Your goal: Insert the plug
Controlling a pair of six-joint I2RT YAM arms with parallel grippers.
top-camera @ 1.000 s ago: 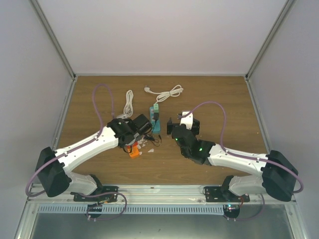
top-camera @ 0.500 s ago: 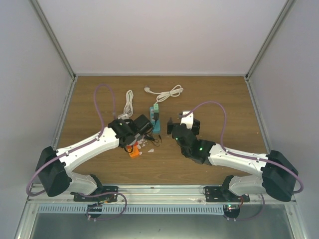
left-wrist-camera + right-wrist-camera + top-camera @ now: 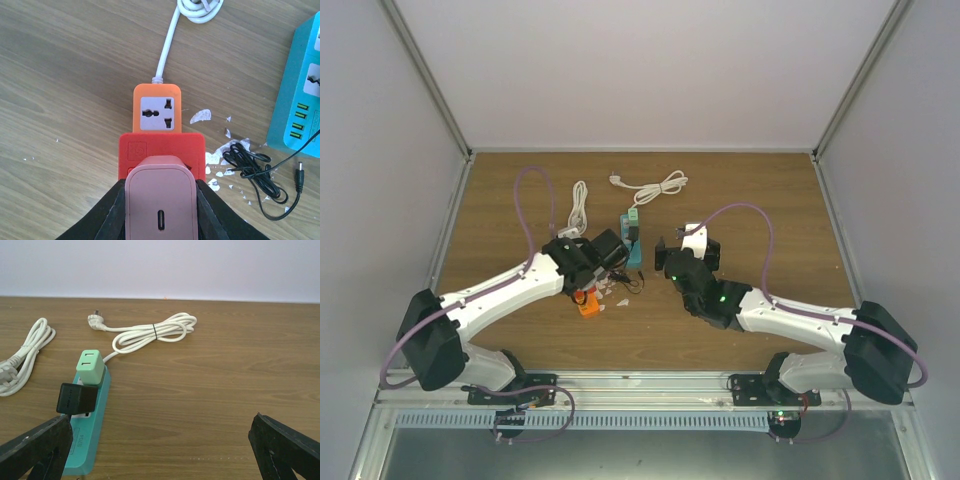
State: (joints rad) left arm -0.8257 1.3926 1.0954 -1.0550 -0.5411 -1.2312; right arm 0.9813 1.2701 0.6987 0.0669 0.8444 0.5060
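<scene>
The prongs of the small black boxy charger adapter [image 3: 76, 398] are hidden, so I cannot tell how deep it sits. It stands on the long teal plastic power strip [image 3: 97, 435] near the middle of the tabletop [image 3: 225, 390], right against a pale-green two-slot adapter [image 3: 90, 367]. The strip's near end is cut off behind one of my own fingers. A thin black wire [image 3: 250, 172] lies tangled just beside the strip, and where it joins anything is out of view.

My left hand [image 3: 160, 215] is pinching a dusty-pink rounded charger block [image 3: 159, 187] (its lower end runs out of the picture), held over a red-and-orange power strip [image 3: 156, 112] with a white cord [image 3: 167, 50].

My right hand [image 3: 160, 425] is spread wide and holds nothing. It hovers on the side of the teal strip that faces the tabletop's right edge.
</scene>
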